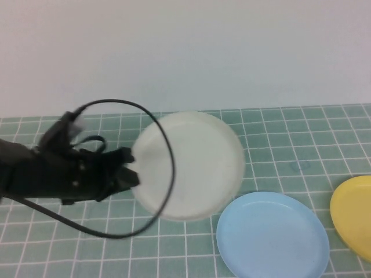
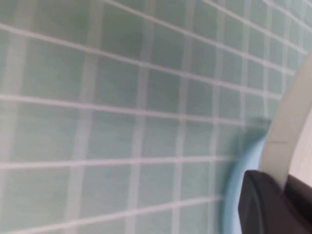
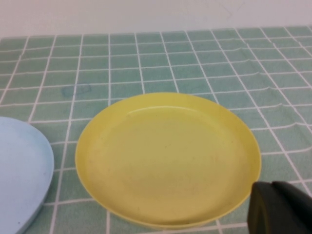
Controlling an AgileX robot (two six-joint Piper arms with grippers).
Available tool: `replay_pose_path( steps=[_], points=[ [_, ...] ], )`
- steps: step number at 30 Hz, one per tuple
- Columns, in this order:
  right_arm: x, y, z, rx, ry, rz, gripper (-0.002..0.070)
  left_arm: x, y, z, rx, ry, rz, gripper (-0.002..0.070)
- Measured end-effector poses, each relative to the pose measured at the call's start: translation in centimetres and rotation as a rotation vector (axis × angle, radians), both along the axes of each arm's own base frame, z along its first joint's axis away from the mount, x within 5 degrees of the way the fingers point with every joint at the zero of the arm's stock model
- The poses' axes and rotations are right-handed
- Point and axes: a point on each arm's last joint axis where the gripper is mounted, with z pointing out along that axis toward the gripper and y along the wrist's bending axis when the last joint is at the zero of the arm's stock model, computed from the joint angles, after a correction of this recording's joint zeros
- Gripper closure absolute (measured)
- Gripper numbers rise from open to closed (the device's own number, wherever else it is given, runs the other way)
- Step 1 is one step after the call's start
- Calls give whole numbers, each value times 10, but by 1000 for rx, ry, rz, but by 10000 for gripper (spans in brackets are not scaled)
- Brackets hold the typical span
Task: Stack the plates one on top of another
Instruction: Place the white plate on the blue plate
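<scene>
My left gripper (image 1: 131, 169) is shut on the left rim of a white plate (image 1: 191, 165) and holds it in the air over the green checked mat. In the left wrist view the white rim (image 2: 287, 131) sits between the black fingers (image 2: 261, 204), with the edge of the blue plate (image 2: 233, 187) below it. The blue plate (image 1: 271, 236) lies on the mat to the front right of the white one. A yellow plate (image 1: 353, 215) lies at the right edge and fills the right wrist view (image 3: 165, 156). My right gripper (image 3: 280, 208) hovers well above the table and is out of the high view.
The green checked mat (image 1: 290, 139) covers the table up to a white wall (image 1: 185, 52) at the back. A black cable (image 1: 168, 145) loops from the left arm across the white plate.
</scene>
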Motion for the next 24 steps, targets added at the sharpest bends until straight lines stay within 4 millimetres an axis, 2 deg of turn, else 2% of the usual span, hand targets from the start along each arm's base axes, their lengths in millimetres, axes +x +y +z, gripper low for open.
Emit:
replay_pose_path(
  steps=[4,7,9,13,16,19,24],
  points=[
    [0,0,0,0,0,0,678,-16,-42,1,0,-14,-85,666],
    [0,0,0,0,0,0,678,-25,-67,-1,-2,-28,-77,666],
    [0,0,0,0,0,0,678,-31,-82,-7,4,-21,-94,666],
    [0,0,0,0,0,0,678,-44,-109,-30,38,31,-162,667],
    [0,0,0,0,0,0,678,-48,-124,-50,61,78,-174,667],
    [0,0,0,0,0,0,678,-46,-136,-58,66,94,-189,667],
    [0,0,0,0,0,0,678,-38,-146,-54,45,78,-193,667]
  ],
)
